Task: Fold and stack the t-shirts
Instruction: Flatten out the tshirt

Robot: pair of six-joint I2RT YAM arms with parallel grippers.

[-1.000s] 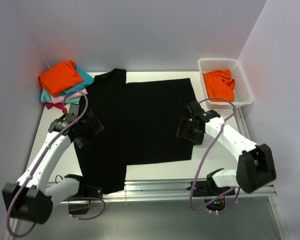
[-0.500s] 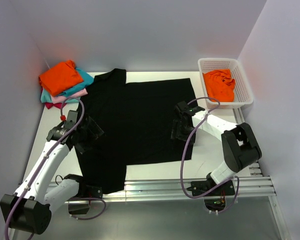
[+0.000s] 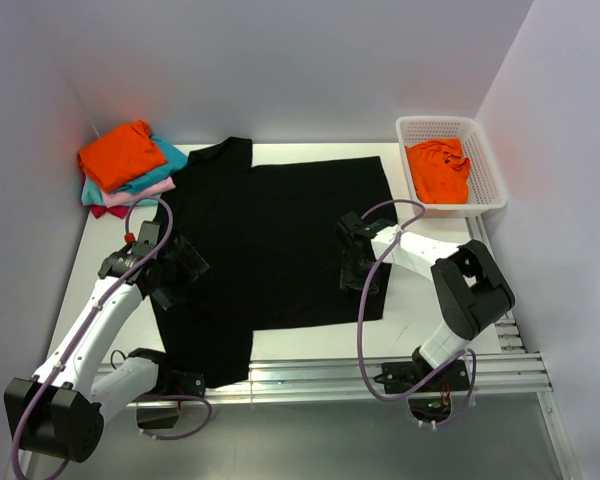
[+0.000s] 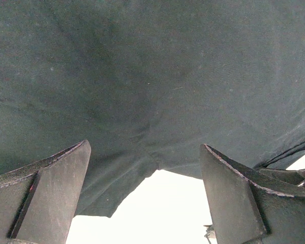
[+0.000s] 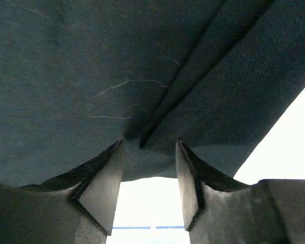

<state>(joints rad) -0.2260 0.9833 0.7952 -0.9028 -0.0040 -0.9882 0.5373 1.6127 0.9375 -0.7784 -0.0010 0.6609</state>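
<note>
A large black t-shirt (image 3: 270, 235) lies spread flat on the white table. My left gripper (image 3: 177, 266) rests over its left edge by the sleeve. In the left wrist view the left gripper (image 4: 145, 175) is wide open, with the black cloth (image 4: 152, 76) past its fingertips. My right gripper (image 3: 354, 266) is over the shirt's right edge. In the right wrist view the right gripper (image 5: 150, 162) stands partly open, and a creased fold of the black hem (image 5: 157, 117) lies between its tips. A stack with an orange shirt (image 3: 118, 153) on top, then teal (image 3: 168, 158), pink (image 3: 150, 190) and magenta (image 3: 102, 210), sits at the back left.
A white lattice basket (image 3: 485, 160) at the back right holds a crumpled orange shirt (image 3: 438, 170). Grey walls close in the back and both sides. A metal rail (image 3: 320, 375) runs along the near edge of the table.
My right gripper has moved down and slightly left at the shirt's right edge. My left gripper has shifted slightly along the shirt's left side.
</note>
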